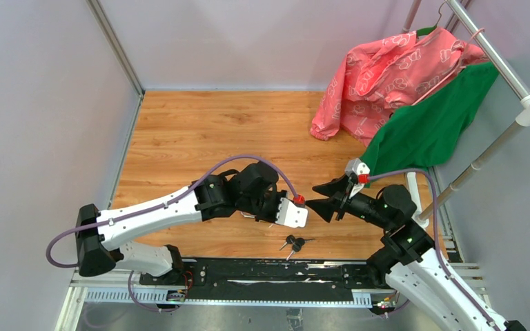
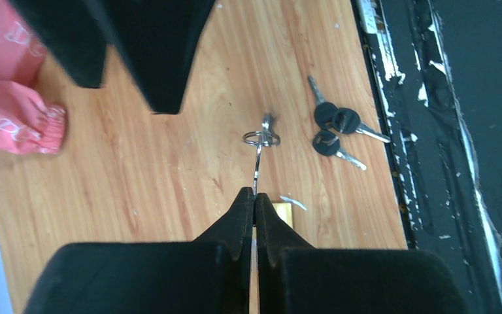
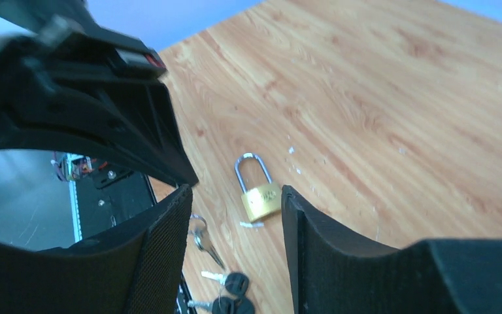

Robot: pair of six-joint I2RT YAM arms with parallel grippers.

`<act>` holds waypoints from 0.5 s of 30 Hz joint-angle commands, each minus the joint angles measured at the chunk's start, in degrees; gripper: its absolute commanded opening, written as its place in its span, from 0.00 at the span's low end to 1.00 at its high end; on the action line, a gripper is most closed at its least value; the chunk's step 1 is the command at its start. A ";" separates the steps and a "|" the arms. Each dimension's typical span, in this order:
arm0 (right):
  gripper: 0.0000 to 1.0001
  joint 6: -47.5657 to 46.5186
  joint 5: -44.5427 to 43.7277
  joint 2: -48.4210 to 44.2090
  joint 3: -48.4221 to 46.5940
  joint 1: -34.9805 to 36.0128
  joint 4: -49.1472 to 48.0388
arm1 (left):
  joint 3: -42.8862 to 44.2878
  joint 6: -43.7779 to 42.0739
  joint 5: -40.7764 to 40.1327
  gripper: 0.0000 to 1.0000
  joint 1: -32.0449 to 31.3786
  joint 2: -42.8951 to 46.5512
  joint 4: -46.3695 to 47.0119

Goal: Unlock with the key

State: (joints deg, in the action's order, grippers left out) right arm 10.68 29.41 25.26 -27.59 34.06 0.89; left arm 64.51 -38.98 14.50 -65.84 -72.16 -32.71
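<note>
Left hand pinches the key; right hand, spread, reaches toward it.

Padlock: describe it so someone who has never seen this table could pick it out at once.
On the wooden table, look near its front edge, where the two arms meet. The padlock lies flat there, framed by the open right fingers. It alone is brass with a silver shackle, unlike the black-headed keys beside it.

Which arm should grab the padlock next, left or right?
Left, most likely, once it has passed the key to the right gripper. The right gripper is open, and reaches toward the key. The left gripper is shut on a key, so it is busy until the handover.
</note>
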 commanded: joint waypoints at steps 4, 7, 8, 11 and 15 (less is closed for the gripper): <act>0.52 0.35 7.76 -1.29 2.35 1.44 -16.40 | 4.51 2.74 1.32 0.00 -0.51 -2.71 -8.02; 0.49 -0.75 7.92 -1.25 2.52 3.81 -16.06 | 5.54 3.16 1.72 0.00 -0.48 -2.97 -8.74; 0.49 -1.50 7.57 -0.99 2.34 4.76 -15.22 | 5.76 3.28 1.83 0.00 -0.43 -2.98 -8.91; 0.48 -4.40 5.32 0.23 1.43 7.84 -11.82 | 6.31 4.00 1.69 0.00 -0.17 -2.70 -8.91; 0.48 -8.31 0.99 1.66 0.44 12.07 -8.64 | 6.46 4.40 3.22 0.00 0.45 -2.11 -8.81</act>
State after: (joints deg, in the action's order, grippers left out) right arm 7.40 34.22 26.00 -25.78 42.46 -10.48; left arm 69.41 -35.75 15.73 -65.73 -75.05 -40.45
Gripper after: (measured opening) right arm 0.487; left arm 0.010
